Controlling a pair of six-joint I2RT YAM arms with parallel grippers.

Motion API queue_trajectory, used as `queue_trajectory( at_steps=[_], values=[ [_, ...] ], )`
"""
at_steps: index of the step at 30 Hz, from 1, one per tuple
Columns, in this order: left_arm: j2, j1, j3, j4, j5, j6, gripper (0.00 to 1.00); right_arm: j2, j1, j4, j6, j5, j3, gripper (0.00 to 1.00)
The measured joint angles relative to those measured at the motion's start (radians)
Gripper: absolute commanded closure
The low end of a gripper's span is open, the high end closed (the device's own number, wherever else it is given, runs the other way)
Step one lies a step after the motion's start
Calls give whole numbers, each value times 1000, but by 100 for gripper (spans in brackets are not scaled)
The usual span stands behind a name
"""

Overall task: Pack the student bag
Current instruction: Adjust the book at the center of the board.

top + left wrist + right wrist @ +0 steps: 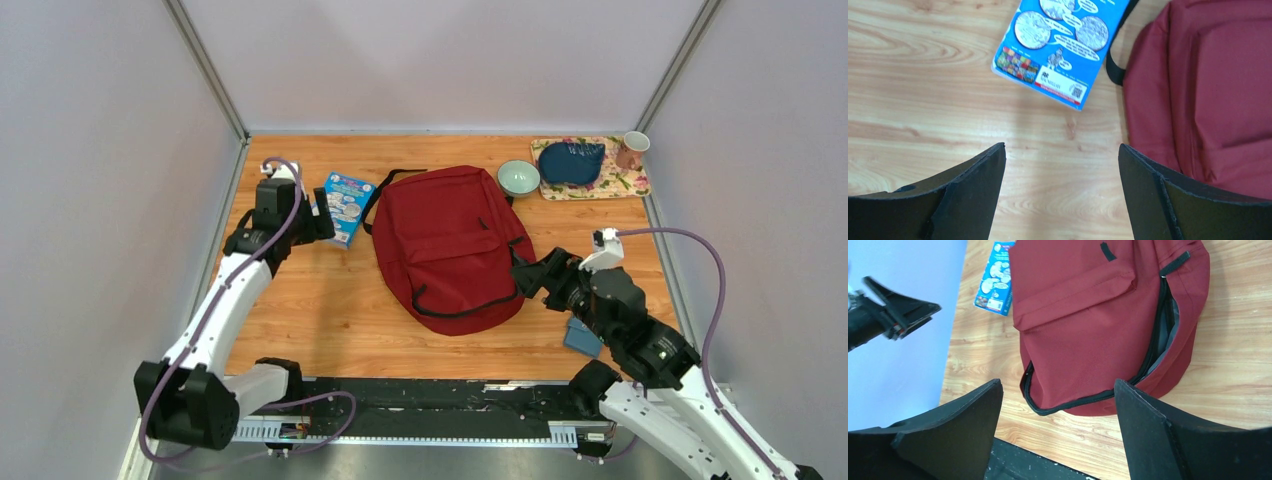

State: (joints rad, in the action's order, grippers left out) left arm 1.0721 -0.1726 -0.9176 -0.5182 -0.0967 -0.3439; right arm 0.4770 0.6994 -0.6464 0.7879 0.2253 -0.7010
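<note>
The student bag [450, 245] is a dark red backpack lying flat mid-table, front pocket up. Its black main zipper [1153, 340] gapes open along the near edge, showing grey lining. A blue picture book [347, 205] lies just left of the bag. My left gripper [318, 225] hovers beside the book, open and empty; in the left wrist view it [1061, 150] is over bare wood, with the book [1063, 45] ahead and the bag [1208, 90] to the right. My right gripper [525, 272] is at the bag's right edge, open and empty, with the bag [1088, 325] and book [995, 277] beyond its jaws.
A small blue wallet [582, 338] lies under my right arm near the front edge. At the back right are a pale green bowl [518, 178] and a floral placemat [620, 185] carrying a dark blue pouch [570, 160] and a mug [632, 150]. Grey walls enclose the table.
</note>
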Motion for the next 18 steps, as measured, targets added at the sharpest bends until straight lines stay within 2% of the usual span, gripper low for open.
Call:
queue_trajectory(
  at_steps=[3, 9, 18],
  values=[
    [116, 48, -76, 1, 30, 37, 10, -52, 0, -11, 3, 1, 0, 15],
    [255, 160, -125, 26, 80, 79, 11, -110, 0, -41, 1, 4, 0, 14],
    [521, 260, -159, 123, 219, 161, 11, -20, 0, -69, -44, 21, -16, 10]
  ],
)
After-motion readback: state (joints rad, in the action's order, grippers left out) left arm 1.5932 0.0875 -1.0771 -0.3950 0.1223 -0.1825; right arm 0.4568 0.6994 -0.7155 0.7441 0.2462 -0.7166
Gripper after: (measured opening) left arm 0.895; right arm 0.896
